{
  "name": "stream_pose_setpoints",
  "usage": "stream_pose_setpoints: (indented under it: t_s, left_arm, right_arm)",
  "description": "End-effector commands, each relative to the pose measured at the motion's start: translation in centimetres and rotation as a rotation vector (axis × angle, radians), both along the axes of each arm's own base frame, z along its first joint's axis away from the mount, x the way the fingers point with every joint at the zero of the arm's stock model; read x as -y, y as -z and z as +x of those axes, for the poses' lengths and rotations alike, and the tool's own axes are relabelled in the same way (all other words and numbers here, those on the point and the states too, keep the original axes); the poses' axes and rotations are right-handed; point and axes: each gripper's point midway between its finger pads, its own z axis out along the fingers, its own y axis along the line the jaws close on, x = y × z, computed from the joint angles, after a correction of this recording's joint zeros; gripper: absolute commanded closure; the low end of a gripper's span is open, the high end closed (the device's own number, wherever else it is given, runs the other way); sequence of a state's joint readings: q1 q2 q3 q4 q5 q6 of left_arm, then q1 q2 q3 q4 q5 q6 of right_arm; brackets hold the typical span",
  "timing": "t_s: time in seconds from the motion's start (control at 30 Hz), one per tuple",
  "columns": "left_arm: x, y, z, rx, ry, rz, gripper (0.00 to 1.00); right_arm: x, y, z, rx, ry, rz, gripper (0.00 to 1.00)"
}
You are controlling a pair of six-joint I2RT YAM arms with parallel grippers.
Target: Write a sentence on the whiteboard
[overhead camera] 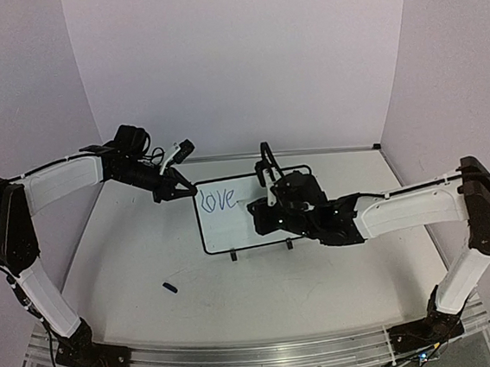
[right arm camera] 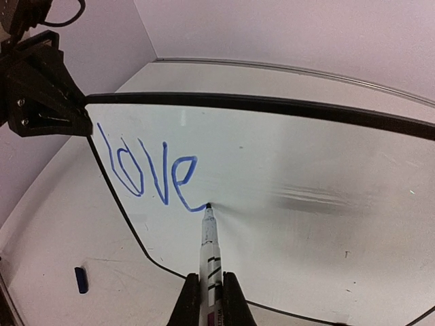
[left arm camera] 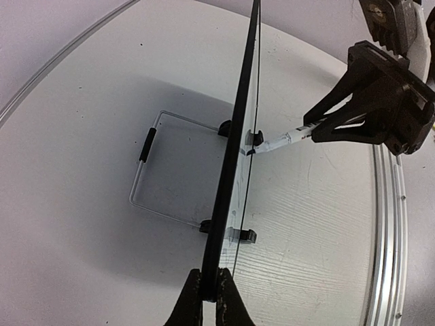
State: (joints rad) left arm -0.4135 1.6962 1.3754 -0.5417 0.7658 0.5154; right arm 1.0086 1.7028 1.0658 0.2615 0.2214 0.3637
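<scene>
The whiteboard (overhead camera: 231,224), white with a thin black frame, stands on the table. The blue word "love" (overhead camera: 216,200) is written at its top left, also plain in the right wrist view (right arm camera: 146,166). My left gripper (overhead camera: 179,190) is shut on the board's top left edge; in its own view the black frame (left arm camera: 234,156) runs edge-on between the fingertips. My right gripper (overhead camera: 259,215) is shut on a white marker (right arm camera: 209,251) whose tip touches the board (right arm camera: 306,204) at the end of the "e". The marker also shows in the left wrist view (left arm camera: 289,138).
A small blue marker cap (overhead camera: 169,287) lies on the table in front of the board's left side, also in the right wrist view (right arm camera: 81,279). A wire stand (left arm camera: 146,170) props the board from behind. Two black feet (overhead camera: 233,256) sit at its lower edge.
</scene>
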Motion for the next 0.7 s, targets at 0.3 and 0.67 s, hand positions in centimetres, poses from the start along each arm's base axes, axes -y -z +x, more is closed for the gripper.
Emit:
stream_pose_setpoints:
  t_s: [0.3,0.67]
  left_arm:
    - [-1.0,-0.7,0.8,0.082,-0.038,0.045,1.0]
    - [-1.1,-0.7,0.6,0.081,-0.043,0.045,1.0]
  right_arm:
    - [2.6,-5.2,-1.6,0.058,-0.013,0.091,1.0]
    - [0.7,-3.2,-4.2,0.001,-0.216,0.057,1.0]
